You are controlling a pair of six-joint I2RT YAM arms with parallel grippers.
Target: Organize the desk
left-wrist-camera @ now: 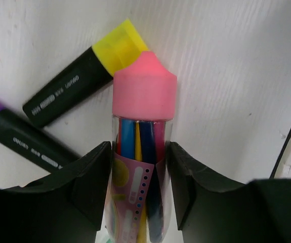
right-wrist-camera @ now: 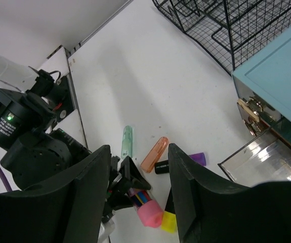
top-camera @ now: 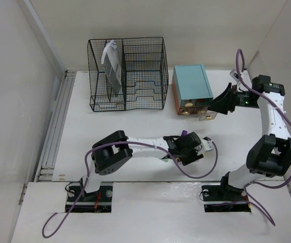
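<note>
White and matte, the counter point(top-camera: 135, 126) ran from the arm bases at 6 o'clock to the back wall and carried everything. Near its middle the left jaws were closed against both sides of a clear pen tube point(left-wrist-camera: 144, 167) with a pink cap point(left-wrist-camera: 144, 93). A yellow-capped highlighter point(left-wrist-camera: 79, 81) lay just beside that cap at 1 o'clock, and a purple-capped highlighter point(left-wrist-camera: 24, 136) at 11 o'clock. Farther off, at 2 o'clock, the right jaws stood apart with nothing between them, beside a teal-topped drawer box point(top-camera: 192, 83) with a drawer point(right-wrist-camera: 266, 157) pulled out. A black wire rack point(top-camera: 135, 71) stood farthest back, at 11 o'clock.
</note>
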